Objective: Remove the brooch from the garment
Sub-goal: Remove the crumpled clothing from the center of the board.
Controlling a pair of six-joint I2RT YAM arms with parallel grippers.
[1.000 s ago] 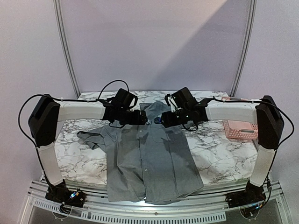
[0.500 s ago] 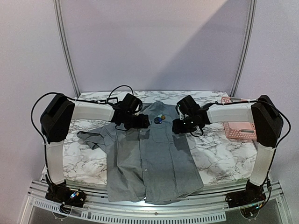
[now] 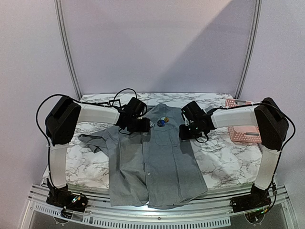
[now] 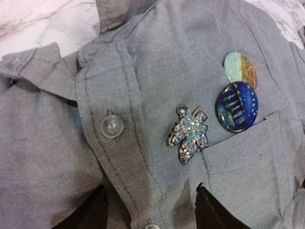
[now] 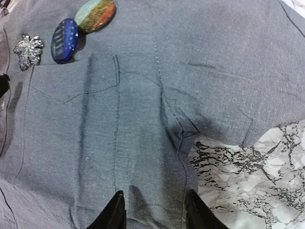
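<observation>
The grey shirt [image 3: 157, 162] lies flat on the marble table, collar at the far side. A sparkly blue leaf-shaped brooch [image 4: 188, 133] is pinned at the top edge of its chest pocket; it also shows in the right wrist view [image 5: 28, 50]. Next to it sit a round blue badge [image 4: 237, 106] and an oval teal-and-orange badge [image 4: 240, 69]. My left gripper [image 4: 150, 212] is open and empty, low over the button placket just short of the brooch. My right gripper [image 5: 155, 212] is open and empty over the shirt's side, by the armhole seam.
A pink slatted basket [image 3: 245, 131] stands at the table's right edge. The shirt's left sleeve [image 3: 93, 140] is folded out to the left. Bare marble [image 5: 257, 186] shows just right of my right gripper. The shirt's hem hangs over the near edge.
The right gripper has drawn away from the spot over the pocket, moving right and nearer. The badges, covered one second ago, now show between the grippers.
</observation>
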